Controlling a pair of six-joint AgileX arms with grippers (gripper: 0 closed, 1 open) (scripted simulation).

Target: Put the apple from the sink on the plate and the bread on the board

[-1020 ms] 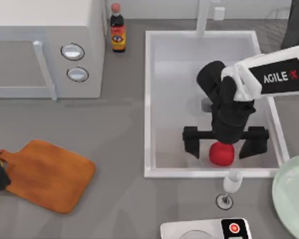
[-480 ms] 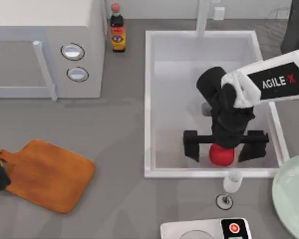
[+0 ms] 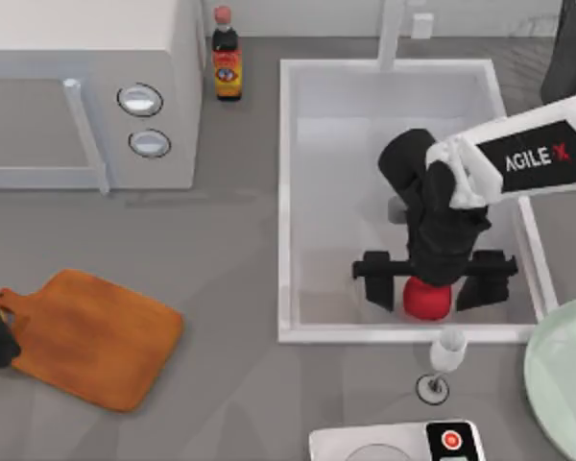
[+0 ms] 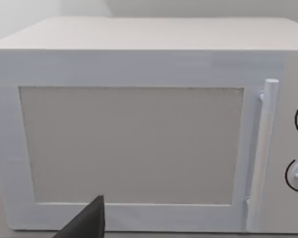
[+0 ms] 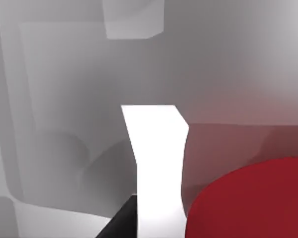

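Inside the sink (image 3: pixel 290 192), right pincer (image 3: pixel 435 280) has narrowed, still spread around the apple (image 3: pixel 426 300).

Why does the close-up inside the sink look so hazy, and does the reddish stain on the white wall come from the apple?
In the right wrist view the apple sits very near the lens, so the sink wall looks soft and hazy, with a reddish tint beside the fruit, probably its reflected colour. In the top view, the right gripper casts a faint shadow on the basin floor.
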